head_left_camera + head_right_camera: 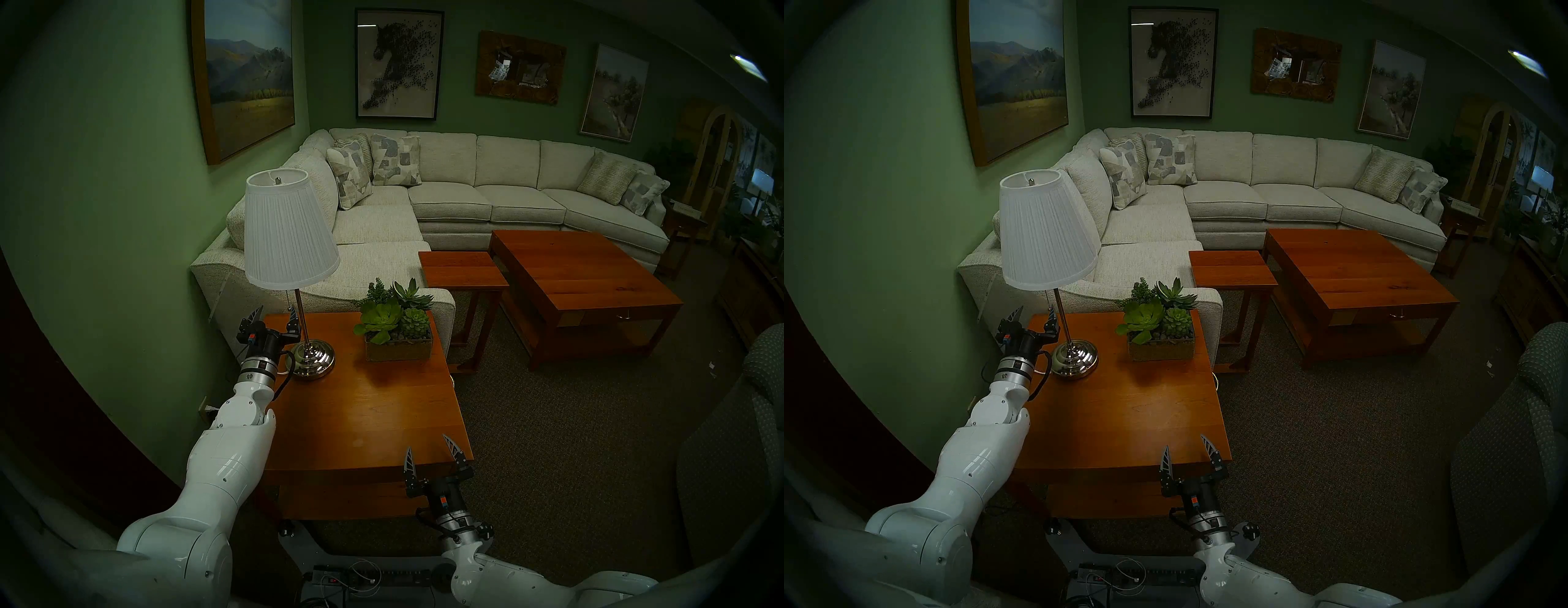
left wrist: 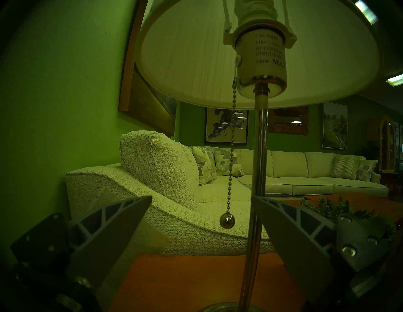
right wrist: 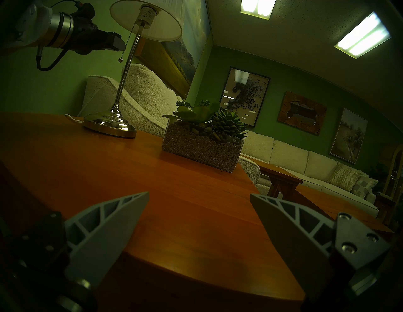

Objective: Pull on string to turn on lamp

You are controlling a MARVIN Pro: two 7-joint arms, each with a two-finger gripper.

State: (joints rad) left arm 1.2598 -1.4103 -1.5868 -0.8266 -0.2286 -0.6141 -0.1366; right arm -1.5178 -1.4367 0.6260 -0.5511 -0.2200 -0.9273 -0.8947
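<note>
Your left hand (image 2: pixel 200 198) is spread wide, holding nothing, just under the lamp (image 1: pixel 288 231) shade at the side table's (image 1: pixel 360 407) far left corner. The string (image 2: pixel 231 152) hangs between its fingers and slightly beyond, knob level with the fingertips, touching neither. Your right hand (image 1: pixel 430 454) hovers wide at the near edge.

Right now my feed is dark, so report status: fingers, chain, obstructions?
Left gripper open, empty, just short of beaded metal pull chain. Right gripper open, idle at wooden side table edge. Slim chrome lamp pole close beside chain.
</note>
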